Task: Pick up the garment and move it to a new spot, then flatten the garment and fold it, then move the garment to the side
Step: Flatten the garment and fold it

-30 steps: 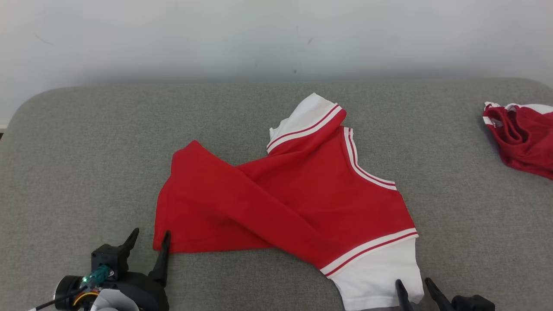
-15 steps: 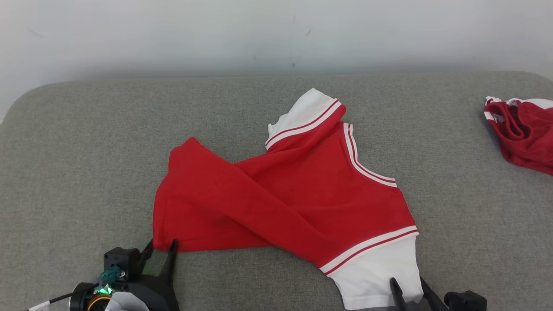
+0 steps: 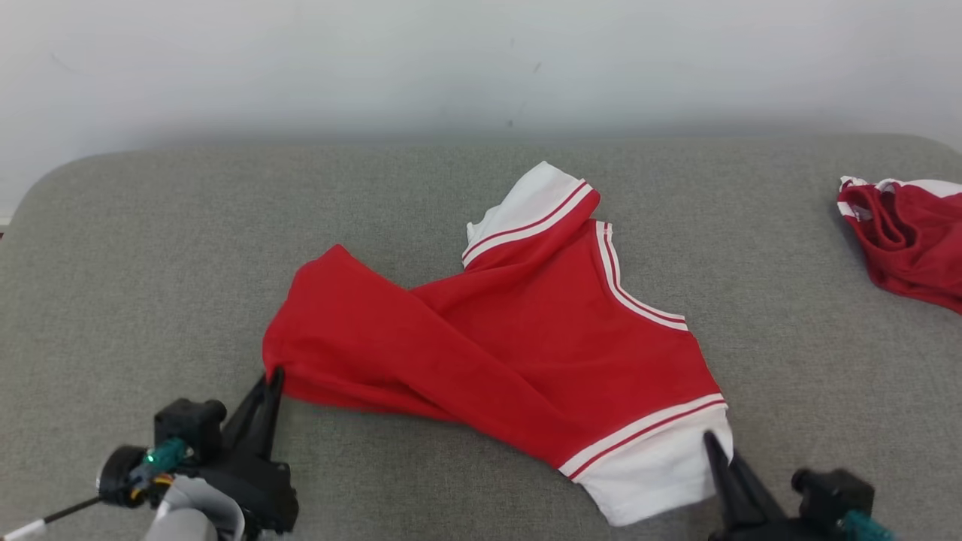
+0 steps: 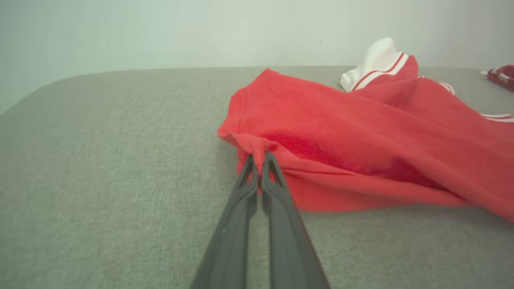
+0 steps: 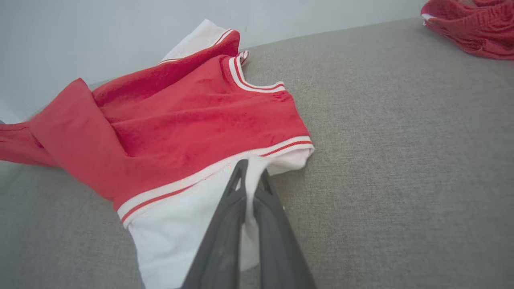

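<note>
Grey fabric covers the desk (image 3: pixel 113 263); its rounded left corner and the far edge by the pale wall (image 3: pixel 301 68) bound a broad bare stretch to the left of the left tool (image 3: pixel 274 373), which is pinched tight on the red hem corner of the garment (image 3: pixel 511 338). This red shirt with white, striped sleeves lies rumpled mid-desk, its near white sleeve clamped in the right tool (image 3: pixel 710 439). Bare cloth separates it from a second red garment (image 3: pixel 909 240) bunched at the right edge.
</note>
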`<state>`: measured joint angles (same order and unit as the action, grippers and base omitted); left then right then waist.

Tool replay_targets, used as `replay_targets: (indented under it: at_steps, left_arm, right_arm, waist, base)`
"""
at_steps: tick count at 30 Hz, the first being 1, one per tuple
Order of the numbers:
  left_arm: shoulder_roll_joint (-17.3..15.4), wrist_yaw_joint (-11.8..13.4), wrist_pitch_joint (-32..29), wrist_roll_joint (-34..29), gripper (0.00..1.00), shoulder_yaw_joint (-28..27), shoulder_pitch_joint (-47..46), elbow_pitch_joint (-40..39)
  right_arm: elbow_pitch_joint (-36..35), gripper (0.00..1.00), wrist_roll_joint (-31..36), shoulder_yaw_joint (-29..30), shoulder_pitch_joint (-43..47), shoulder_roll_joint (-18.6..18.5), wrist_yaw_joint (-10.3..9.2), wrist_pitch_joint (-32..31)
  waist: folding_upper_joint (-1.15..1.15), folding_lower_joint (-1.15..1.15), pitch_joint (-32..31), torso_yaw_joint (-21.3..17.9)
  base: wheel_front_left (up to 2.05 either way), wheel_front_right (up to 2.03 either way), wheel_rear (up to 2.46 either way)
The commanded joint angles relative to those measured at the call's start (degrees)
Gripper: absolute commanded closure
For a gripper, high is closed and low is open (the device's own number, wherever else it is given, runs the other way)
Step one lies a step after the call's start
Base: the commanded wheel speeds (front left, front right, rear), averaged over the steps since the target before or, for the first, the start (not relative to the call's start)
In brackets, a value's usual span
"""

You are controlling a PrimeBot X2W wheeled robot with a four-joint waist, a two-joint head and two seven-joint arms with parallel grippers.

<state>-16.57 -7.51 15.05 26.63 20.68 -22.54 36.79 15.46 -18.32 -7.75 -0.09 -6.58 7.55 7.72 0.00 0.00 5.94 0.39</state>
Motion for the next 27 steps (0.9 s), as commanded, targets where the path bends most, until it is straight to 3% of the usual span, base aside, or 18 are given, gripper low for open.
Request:
replay_targets:
  at_steps: [1, 7, 12, 22, 27]
  left_arm:
    - [-0.6, 0.1, 0.2, -0.7, 1.0, -0.5, 0.1, -1.8]
    - [-3.8, 0.1, 0.1, -1.5, 1.0, 1.4, -5.6, -9.0]
    - [-6.8, 0.1, -3.7, 0.2, 1.0, 5.1, -16.7, -12.9]
    - [-12.2, 0.1, -10.8, 6.0, 1.0, 14.3, -46.2, -11.7]
    - [-12.3, 0.1, -11.9, 11.3, 1.0, 16.5, -60.4, -7.4]
  right_arm:
    - [-1.4, 1.0, -0.9, 0.1, -1.3, -0.8, -0.16, -0.3]
    - [-6.4, 1.0, -3.8, 0.7, -9.4, -4.2, -0.16, -2.8]
    - [-5.4, 1.0, -6.2, 2.4, -21.4, -6.3, -0.16, -4.6]
    - [3.7, 1.0, -10.2, 3.9, -55.2, -9.2, -0.16, -10.0]
    - [11.3, 1.0, -9.7, 4.0, -74.2, -10.6, -0.16, -13.4]
  waist:
    - [0.0, 0.0, -0.4, -0.1]
    - [0.0, 0.0, 0.0, -0.7]
    - [0.0, 0.0, 3.8, -1.4]
    - [0.0, 0.0, 16.5, -3.1]
    - [0.0, 0.0, 22.1, -3.6]
  base:
    - [0.0, 0.0, 0.0]
    - [0.0, 0.0, 0.0]
    - [0.0, 0.0, 0.0]
    - [0.0, 0.0, 0.0]
    - [0.0, 0.0, 0.0]
